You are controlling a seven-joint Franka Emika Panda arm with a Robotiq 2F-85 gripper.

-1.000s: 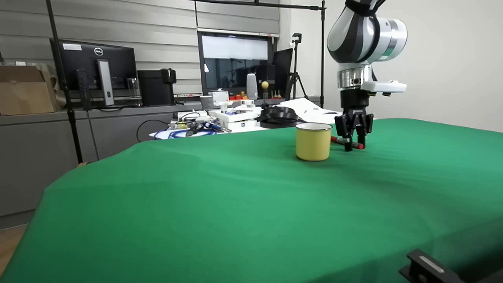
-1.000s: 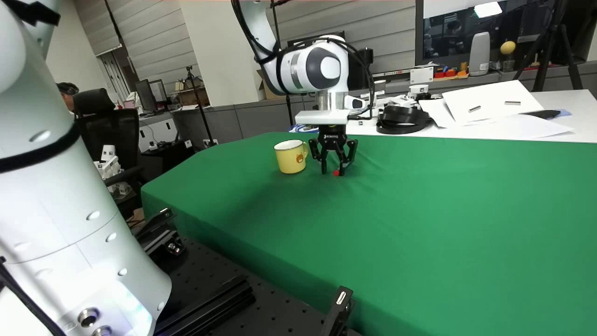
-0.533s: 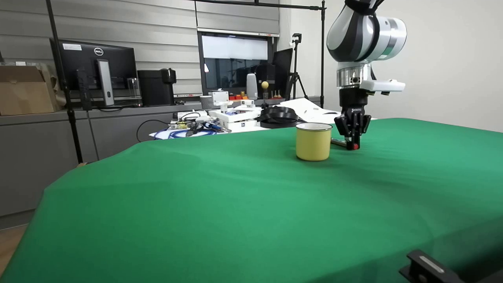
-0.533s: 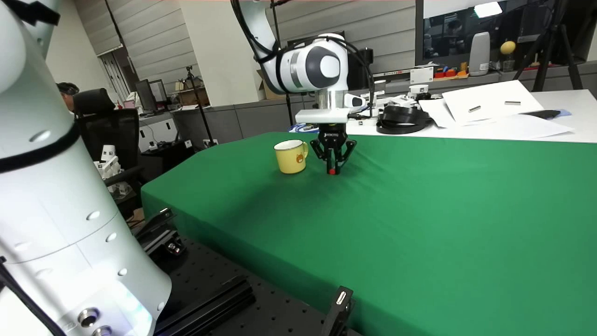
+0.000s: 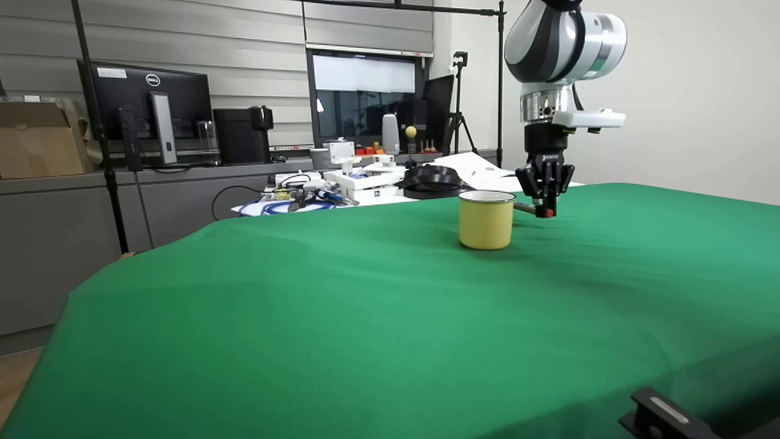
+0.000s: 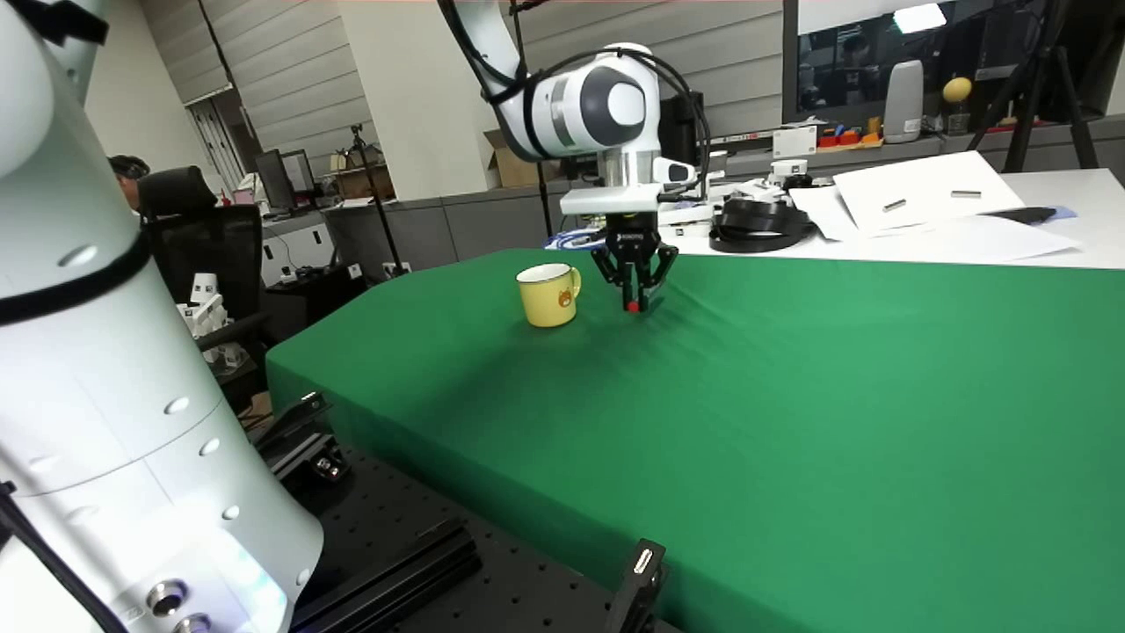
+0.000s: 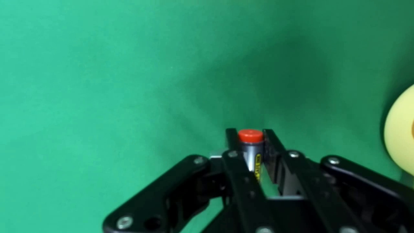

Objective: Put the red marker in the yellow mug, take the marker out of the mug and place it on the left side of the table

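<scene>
The red marker (image 7: 251, 136) has a grey barrel and a red end. My gripper (image 7: 248, 133) is shut on it, with the red end between the fingertips in the wrist view. In an exterior view the grey barrel (image 5: 524, 208) points from the gripper (image 5: 546, 213) towards the mug and is partly hidden behind it. The marker lies roughly level, a little above the cloth. The yellow mug (image 5: 485, 222) stands upright beside the gripper. In an exterior view the mug (image 6: 547, 299) is left of the gripper (image 6: 635, 307), its handle facing the gripper. The mug (image 7: 401, 129) is cut off at the wrist view's right edge.
A green cloth (image 6: 791, 422) covers the table. Behind it a white table holds papers (image 6: 923, 198), a black coil (image 6: 760, 226) and white parts. The robot base (image 6: 149, 422) and black rails stand at the near edge.
The gripper has closed on the marker's red end from an open stance around it. It has then risen a little, lifting the marker off the cloth. The mug has not moved.
</scene>
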